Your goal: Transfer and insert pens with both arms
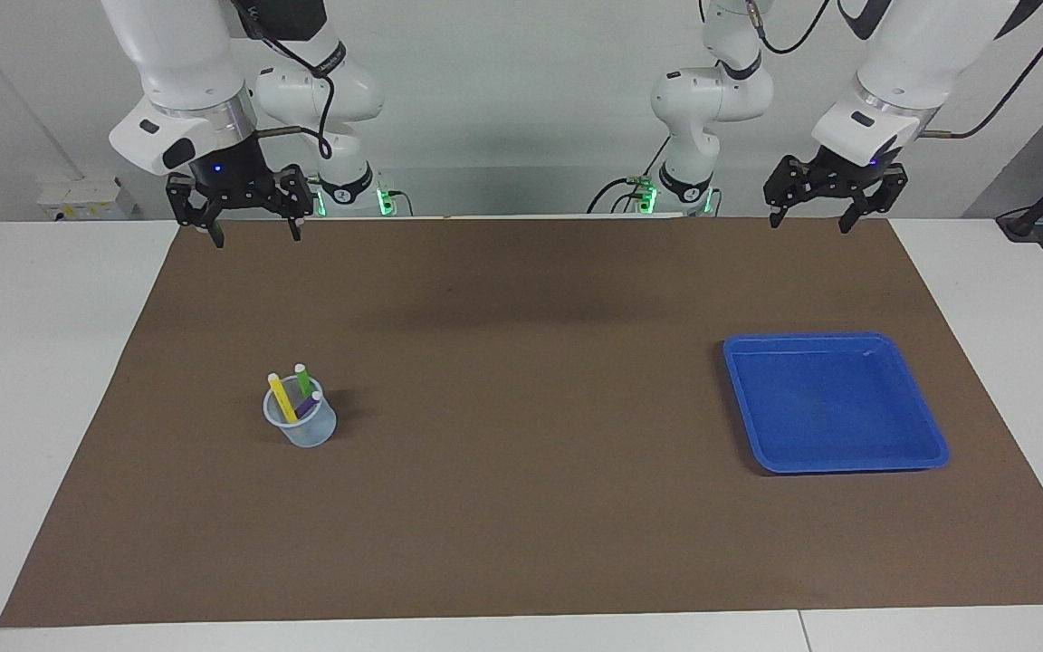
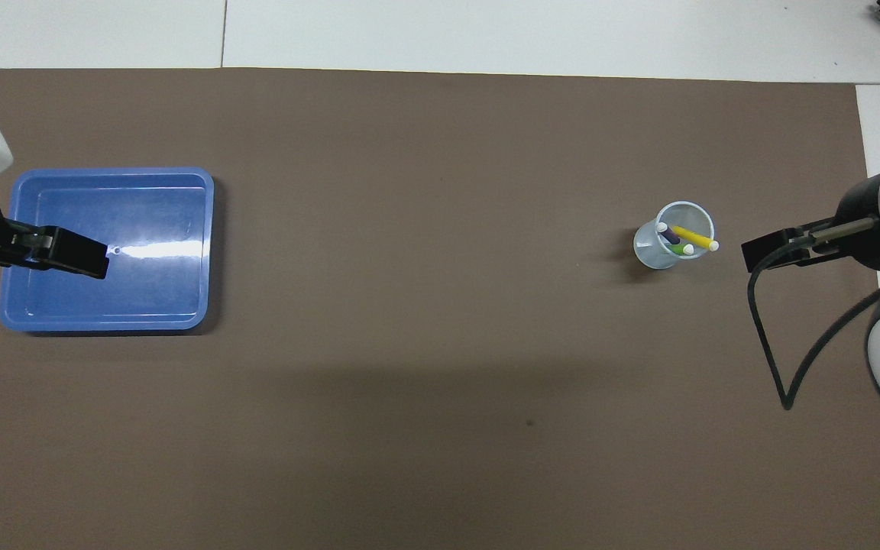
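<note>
Inventory from my remote station, nearest the robots first.

1. Right gripper (image 1: 254,237): I see it raised over the robots' edge of the brown mat (image 1: 521,507), at the right arm's end. Fingers spread apart, released, holding nothing.

2. Left gripper (image 1: 809,221): I see it raised over the same edge of the mat at the left arm's end. Fingers likewise spread, released, holding nothing. This arm waits.

3. Blue tray (image 1: 929,433): shallow, rectangular with rounded corners, flat on the mat, farther from the robots than the left gripper and well apart from it. In the overhead view the left gripper (image 2: 66,256) overlaps the tray's (image 2: 104,321) picture, but the facing view shows it high and not touching.

4. Clear plastic cup (image 1: 304,433): upright on the mat, farther from the robots than the right gripper and well apart from it, toward the right arm's end.

5. Pens, three, all standing tilted in the cup with pale ends up:
- yellow pen (image 1: 282,398), leaning over the rim toward the right arm's end;
- green pen (image 1: 303,378);
- purple pen (image 1: 309,404), lowest of the three.
No gripper touches them.

6. White tabletop (image 1: 33,362): surrounds the mat on every visible side.
</note>
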Motion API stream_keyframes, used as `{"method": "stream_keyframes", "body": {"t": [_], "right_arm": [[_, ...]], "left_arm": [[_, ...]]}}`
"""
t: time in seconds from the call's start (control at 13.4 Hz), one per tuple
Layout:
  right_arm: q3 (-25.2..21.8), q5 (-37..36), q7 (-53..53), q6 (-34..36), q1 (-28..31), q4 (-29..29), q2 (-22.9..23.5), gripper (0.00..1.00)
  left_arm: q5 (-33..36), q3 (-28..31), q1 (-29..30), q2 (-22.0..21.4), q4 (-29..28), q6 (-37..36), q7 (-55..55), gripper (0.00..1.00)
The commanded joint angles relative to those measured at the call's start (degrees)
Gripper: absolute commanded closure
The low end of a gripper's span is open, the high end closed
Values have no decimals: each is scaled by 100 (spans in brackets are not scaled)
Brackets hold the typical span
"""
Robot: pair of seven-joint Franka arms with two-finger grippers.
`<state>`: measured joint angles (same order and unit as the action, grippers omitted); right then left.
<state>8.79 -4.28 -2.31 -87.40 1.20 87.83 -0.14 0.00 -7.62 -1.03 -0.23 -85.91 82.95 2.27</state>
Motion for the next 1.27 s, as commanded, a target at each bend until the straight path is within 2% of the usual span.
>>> {"method": "stream_keyframes", "body": {"t": [0.0, 1.19], "right_arm": [[18, -82, 117, 91, -14, -55, -12, 0], [-35, -73, 117, 56, -93, -55, -30, 0]], "left_arm": [[87, -3, 15, -153, -163, -7, -43, 0], [87, -11, 15, -153, -163, -16, -43, 0]]}}
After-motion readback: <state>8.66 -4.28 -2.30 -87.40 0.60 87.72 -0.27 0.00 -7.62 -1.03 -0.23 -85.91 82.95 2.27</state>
